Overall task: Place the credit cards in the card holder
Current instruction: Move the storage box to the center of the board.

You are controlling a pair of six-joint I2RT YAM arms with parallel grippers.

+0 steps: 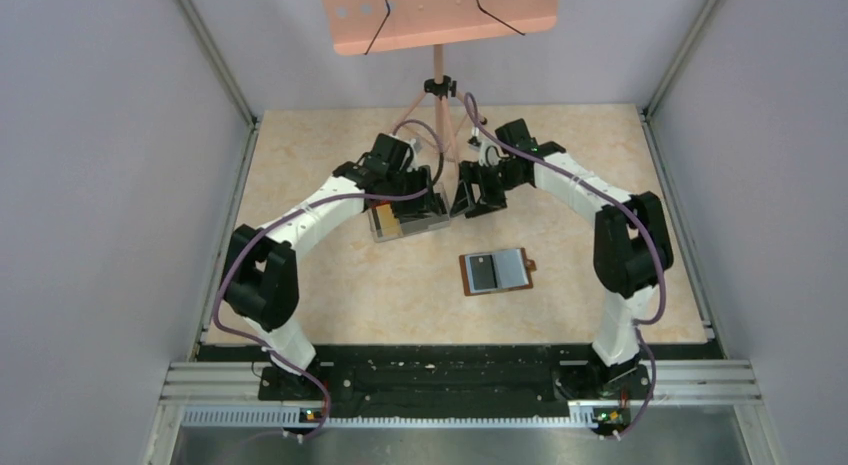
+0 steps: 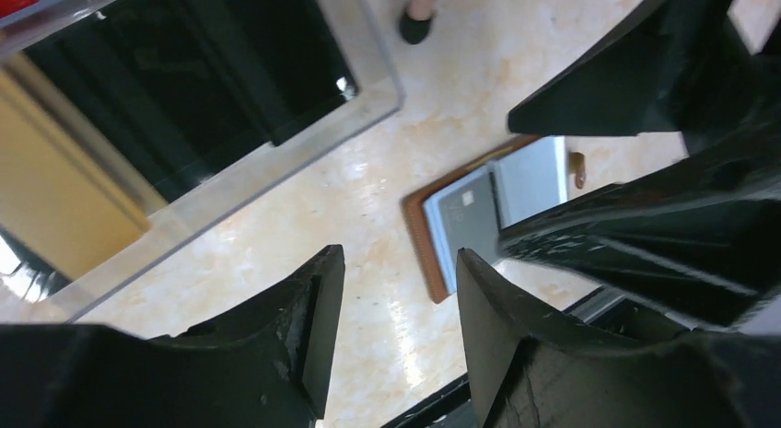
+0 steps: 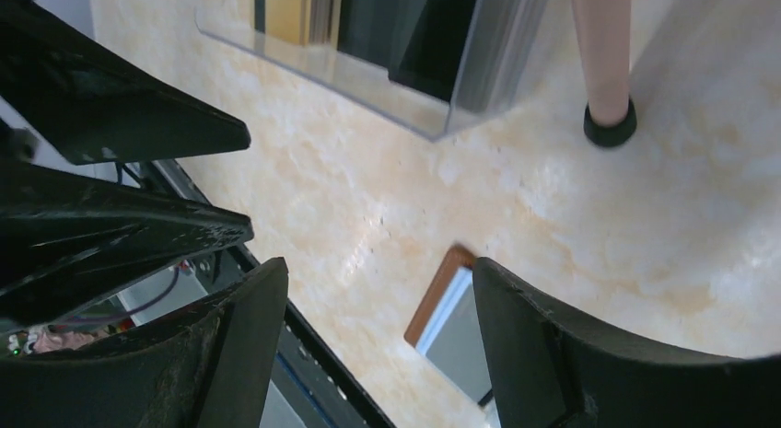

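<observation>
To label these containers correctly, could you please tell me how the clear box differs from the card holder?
The clear box is transparent plastic with raised walls; the card holder is brown leather, lying flat and open. The clear box holds a tan-yellow card and black cards; the card holder shows grey-blue cards. Both rest on the table.

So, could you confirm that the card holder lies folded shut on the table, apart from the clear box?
Not quite: the card holder lies open, inner faces up, as the top external view shows. It does lie on the table, apart from the clear box.
</observation>
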